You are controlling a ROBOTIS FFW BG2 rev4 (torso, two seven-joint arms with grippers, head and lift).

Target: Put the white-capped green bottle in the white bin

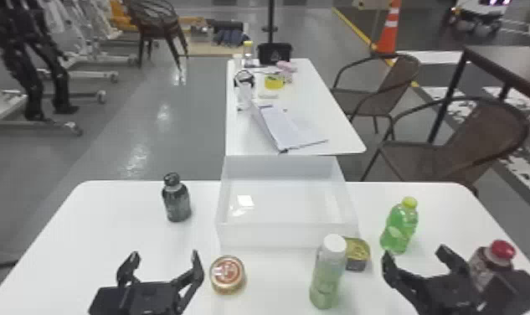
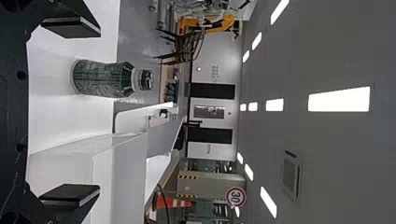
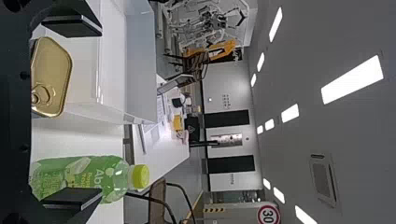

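The white-capped green bottle [image 1: 328, 272] stands upright on the table, in front of the white bin [image 1: 286, 236] and left of my right gripper [image 1: 414, 255]. That gripper is open with nothing between its fingers, and its wrist view also shows the open right gripper [image 3: 74, 112]. My left gripper [image 1: 165, 266] is parked open over the table's left front, and in the left wrist view the left gripper [image 2: 72, 112] has its fingers wide apart. Nothing lies inside the bin.
A dark bottle [image 1: 176, 201] stands left of the bin, a round tin [image 1: 227, 274] between left gripper and green bottle. A square can [image 1: 358, 254] sits just behind the white-capped bottle. Right of the bin are a yellow-capped green bottle [image 1: 400, 228] and a red-capped bottle [image 1: 487, 264].
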